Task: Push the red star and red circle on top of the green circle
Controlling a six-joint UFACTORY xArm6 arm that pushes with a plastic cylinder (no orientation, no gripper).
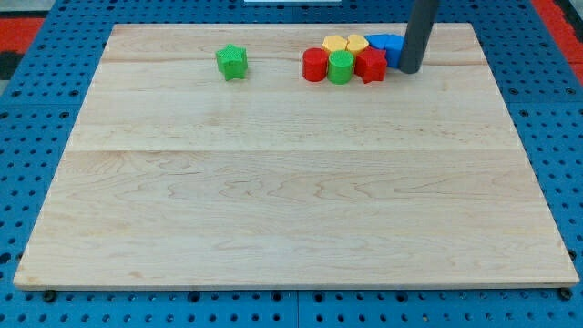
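The red circle (314,65), the green circle (341,66) and the red star (371,65) stand side by side in a touching row near the view's top, right of centre. The green circle is in the middle, red circle on its left, red star on its right. My tip (409,70) is at the lower end of the dark rod, just right of the red star and in front of the blue block (386,45). A small gap shows between tip and red star.
Two yellow blocks (345,44) sit just behind the row, touching it, with the blue block to their right. A green star (231,62) stands alone further left. The wooden board (291,200) ends close behind the cluster; blue pegboard surrounds it.
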